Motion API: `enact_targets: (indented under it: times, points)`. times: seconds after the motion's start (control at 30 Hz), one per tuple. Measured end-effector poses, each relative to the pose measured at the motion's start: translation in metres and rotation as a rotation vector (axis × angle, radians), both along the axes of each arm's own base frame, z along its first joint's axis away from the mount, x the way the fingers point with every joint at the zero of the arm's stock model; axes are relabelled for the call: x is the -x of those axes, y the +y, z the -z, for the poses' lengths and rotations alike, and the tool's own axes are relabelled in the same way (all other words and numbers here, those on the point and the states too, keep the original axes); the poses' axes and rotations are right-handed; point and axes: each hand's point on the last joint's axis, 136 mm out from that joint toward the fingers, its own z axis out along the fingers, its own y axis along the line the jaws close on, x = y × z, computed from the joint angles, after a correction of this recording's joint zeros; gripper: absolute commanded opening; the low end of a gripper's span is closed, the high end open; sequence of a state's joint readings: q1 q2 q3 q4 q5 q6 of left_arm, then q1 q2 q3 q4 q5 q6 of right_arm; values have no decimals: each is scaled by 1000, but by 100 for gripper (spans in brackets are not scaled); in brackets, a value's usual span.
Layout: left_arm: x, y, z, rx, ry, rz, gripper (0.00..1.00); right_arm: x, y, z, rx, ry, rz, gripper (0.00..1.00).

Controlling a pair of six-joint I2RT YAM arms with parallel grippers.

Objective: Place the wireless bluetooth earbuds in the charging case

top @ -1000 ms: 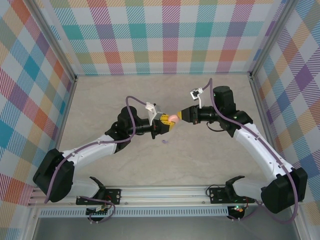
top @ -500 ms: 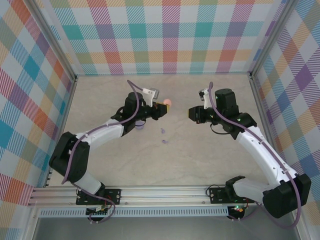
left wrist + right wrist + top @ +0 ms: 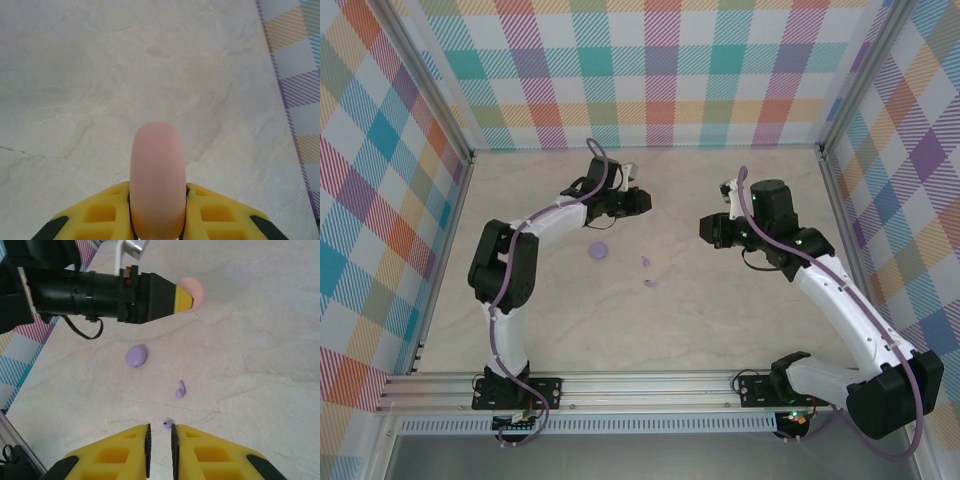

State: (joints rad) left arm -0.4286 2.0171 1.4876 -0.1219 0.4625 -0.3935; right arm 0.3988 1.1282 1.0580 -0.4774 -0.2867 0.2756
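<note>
Risk: pink disc (image 3: 156,160) pinched edge-on in left gripper (image 3: 157,200) may slip out. Partly open, empty right gripper (image 3: 160,431) hovers above two purple earbuds (image 3: 180,389) on table (image 3: 260,340); descending, it could knock them away.

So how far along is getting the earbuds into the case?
Nothing looks inserted yet. Two purple earbuds lie loose on the table near the purple disc. The left gripper holds the pink disc aloft; the right gripper is partly open, empty. All the inserting remains.

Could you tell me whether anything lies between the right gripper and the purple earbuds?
Nothing visible does: only bare table separates the right gripper from the near earbud and far earbud; the purple disc sits aside.
</note>
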Motion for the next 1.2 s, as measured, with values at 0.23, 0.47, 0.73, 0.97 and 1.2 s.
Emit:
enact_targets:
  times: [0.23,0.47,0.73,0.97,1.2]
  points:
    - [-14,-6,44,-17,124,11,14,0,0,0,2,-1,3,22]
    - [-28,-15,63,-26,187,23,14,0,0,-1,1,-3,2,22]
    - [-37,-21,84,-32,243,27,18,5,-3,-5,-10,-21,4,23]
    - [-47,-19,88,-39,261,3,47,7,-3,-8,-13,-29,5,23]
    - [-53,-14,83,-69,242,-8,65,6,-5,-8,-7,-32,14,25]
